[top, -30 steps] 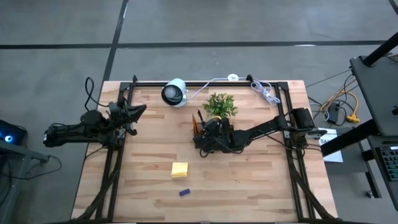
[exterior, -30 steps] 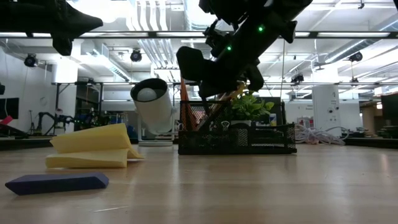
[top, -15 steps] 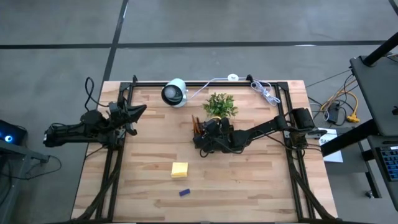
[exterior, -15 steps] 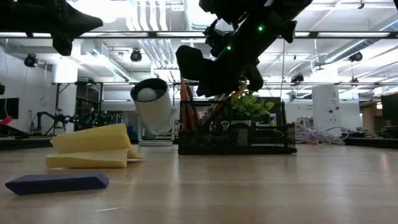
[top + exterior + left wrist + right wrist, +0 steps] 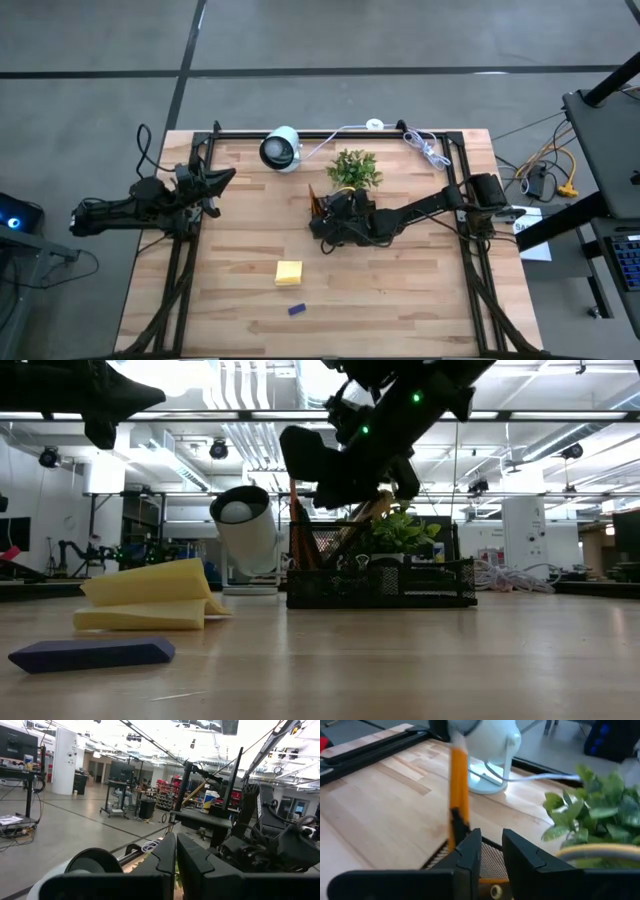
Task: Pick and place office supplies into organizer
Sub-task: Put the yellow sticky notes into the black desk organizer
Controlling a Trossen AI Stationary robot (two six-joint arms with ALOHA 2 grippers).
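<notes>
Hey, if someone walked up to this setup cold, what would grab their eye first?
Probably the right claw hanging over the black organizer mid-table, with an orange pencil standing upright in it beside the green plant. Next, the yellow sticky-note pad and small blue block lying loose on the wood nearer the front edge. The left claw waits, shut, at the table's left side.

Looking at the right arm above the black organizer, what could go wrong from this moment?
1. The right hand hangs low over the organizer, close to the upright orange pencil; a sideways move could knock the pencil out or drag the tray.
2. The plant stands just behind the organizer, so the arm might brush its leaves.
3. The sticky-note pad and blue block are not yet in the organizer.
</notes>
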